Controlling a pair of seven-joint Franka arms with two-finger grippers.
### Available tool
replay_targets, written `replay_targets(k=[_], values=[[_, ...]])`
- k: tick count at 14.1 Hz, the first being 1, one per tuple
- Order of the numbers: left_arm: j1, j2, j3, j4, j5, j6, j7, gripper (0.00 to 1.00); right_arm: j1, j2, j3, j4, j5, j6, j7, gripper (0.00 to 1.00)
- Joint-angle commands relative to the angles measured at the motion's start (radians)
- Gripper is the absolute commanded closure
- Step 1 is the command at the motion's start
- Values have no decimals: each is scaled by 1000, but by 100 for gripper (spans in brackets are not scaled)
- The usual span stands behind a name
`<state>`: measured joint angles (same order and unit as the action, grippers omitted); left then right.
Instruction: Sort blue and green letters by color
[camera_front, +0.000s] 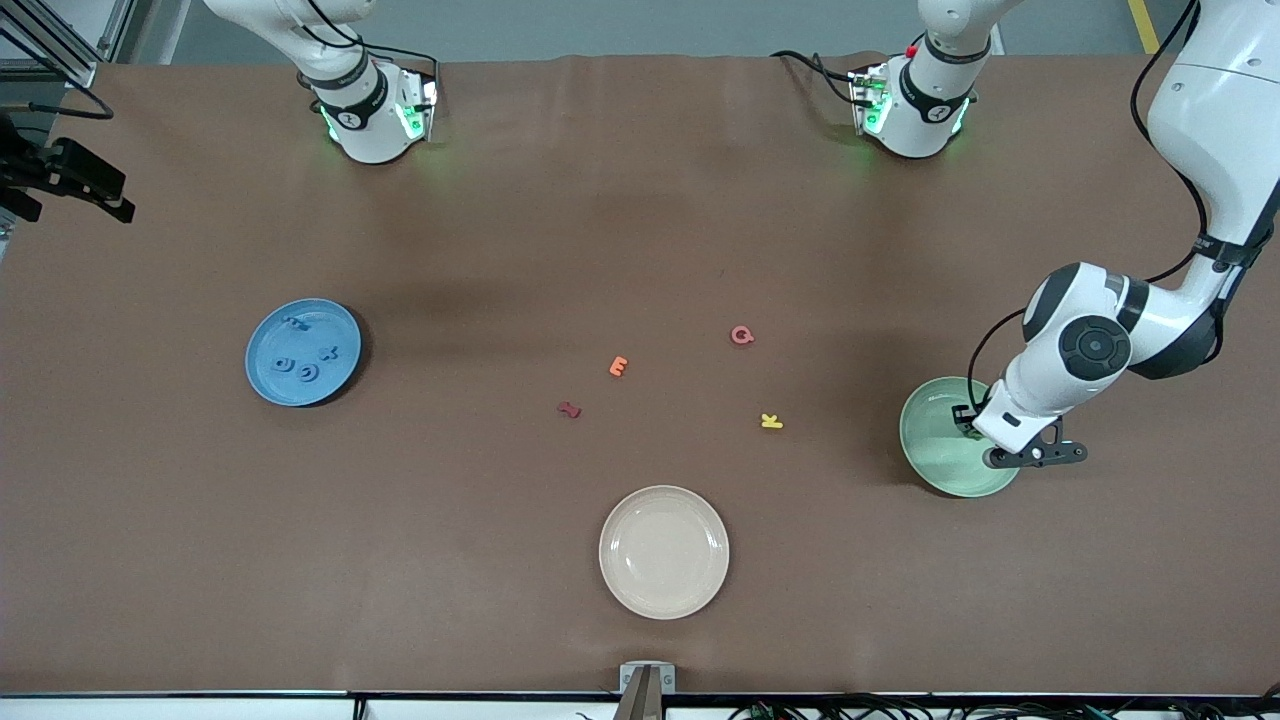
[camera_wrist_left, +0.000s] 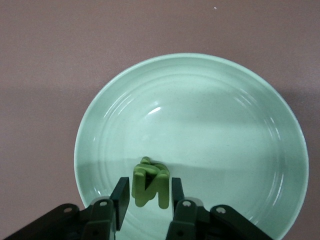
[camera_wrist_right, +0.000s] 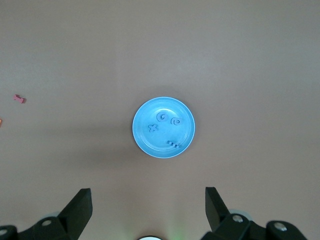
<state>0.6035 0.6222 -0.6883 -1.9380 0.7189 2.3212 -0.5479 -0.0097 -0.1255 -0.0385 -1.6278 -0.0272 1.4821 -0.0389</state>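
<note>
A: Left gripper (camera_wrist_left: 146, 200) hangs low over the green plate (camera_front: 925, 450), at the left arm's end of the table. A green letter sits between its fingers (camera_wrist_left: 120, 200), with a sliver of space showing at each side, so it is letting go.

B: How many green ones are there?

A: Just one. No green letter shows on the bare table.

B: And blue?

A: 4 blue letters (camera_front: 305, 355) lie in the blue plate (camera_front: 262, 340), toward the right arm's end. Right gripper (camera_wrist_right: 148, 210) waits high over that plate, jaws wide, holding nothing.

B: What is left on the cloth?

A: Only off-task pieces: an orange letter (camera_front: 619, 367), a pink letter (camera_front: 741, 335), a red letter (camera_front: 569, 409) and a yellow letter (camera_front: 771, 421), plus a cream plate (camera_front: 664, 551) nearest the camera.

B: So nearly finished?

A: I judge so: blue looks done, and green needs only this last drop.
</note>
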Motion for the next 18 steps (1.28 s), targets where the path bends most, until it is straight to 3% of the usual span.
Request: replay_targets(k=[1, 2, 3, 4, 11, 13, 18], values=[[13, -5, -11, -6, -13, -2, 11, 56, -15, 41, 3, 58, 42, -14, 11, 0], [13, -5, -11, -6, -13, -3, 11, 48, -30, 46, 3, 65, 53, -14, 10, 0], [13, -12, -11, -4, -13, -3, 11, 30, -35, 47, 3, 57, 55, -16, 13, 0], [13, -16, -13, 1, -13, -3, 8, 0, -35, 47, 3, 52, 55, -14, 14, 0], [10, -30, -86, 138, -12, -11, 89, 0, -29, 40, 5, 5, 55, 6, 11, 0], [7, -29, -100, 213, -15, -86, 179, 0, -23, 37, 11, -3, 55, 7, 13, 0], [2, -25, -192, 382, -18, -331, 192, 0, 4, 34, 11, -17, 55, 4, 13, 0]])
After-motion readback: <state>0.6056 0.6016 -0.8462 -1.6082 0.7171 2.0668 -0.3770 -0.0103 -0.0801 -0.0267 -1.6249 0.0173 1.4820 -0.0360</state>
